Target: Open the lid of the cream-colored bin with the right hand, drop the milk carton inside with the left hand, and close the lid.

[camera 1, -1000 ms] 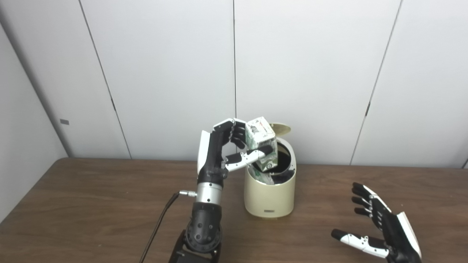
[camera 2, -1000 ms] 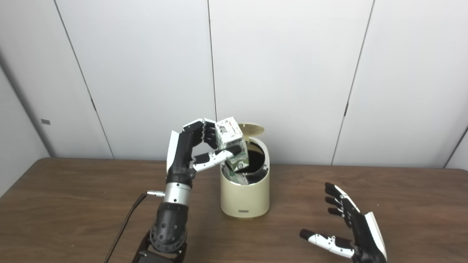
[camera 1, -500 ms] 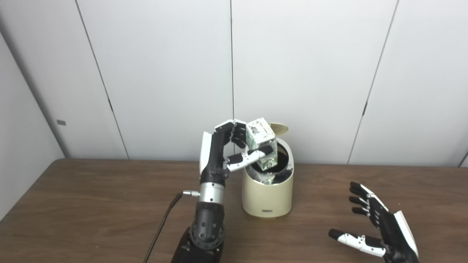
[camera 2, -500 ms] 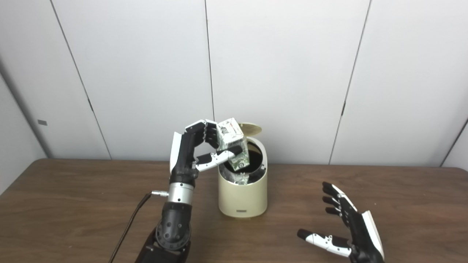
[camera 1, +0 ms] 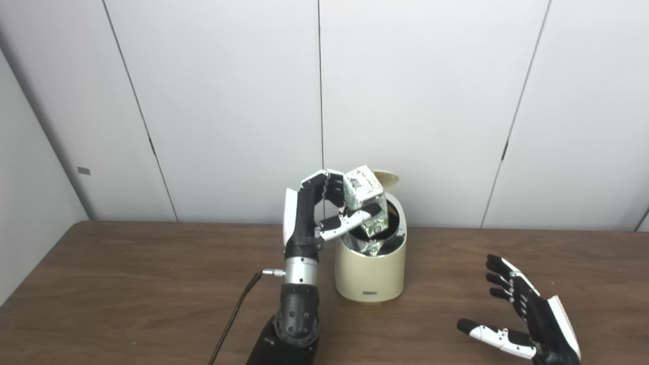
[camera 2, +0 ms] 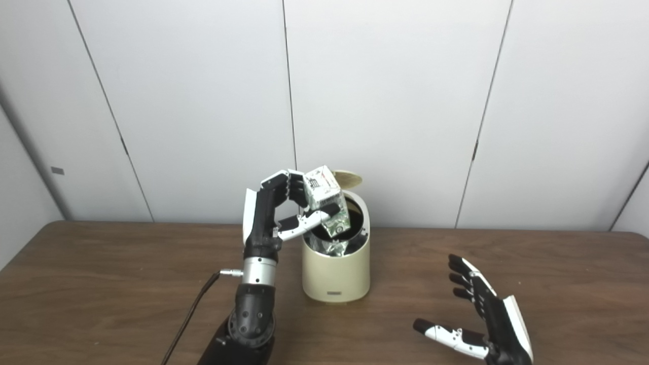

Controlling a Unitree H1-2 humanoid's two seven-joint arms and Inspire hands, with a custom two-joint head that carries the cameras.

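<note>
White panel walls back a brown wood-grain counter [camera 1: 127, 284]. Left eye view: small round cream-colored plastic bin [camera 1: 370, 271] stands mid-counter, its round lid [camera 1: 386, 178] flipped up at the rear, so the mouth is clear for a drop. Left hand [camera 1: 324, 210], forearm upright, clamps the green-and-white printed milk carton [camera 1: 364, 197] tilted over the rim, lower end dipping into the opening. Right eye view: right hand [camera 2: 481, 317] waits low at right, fingers spread, holding nothing, well apart from the bin.
</note>
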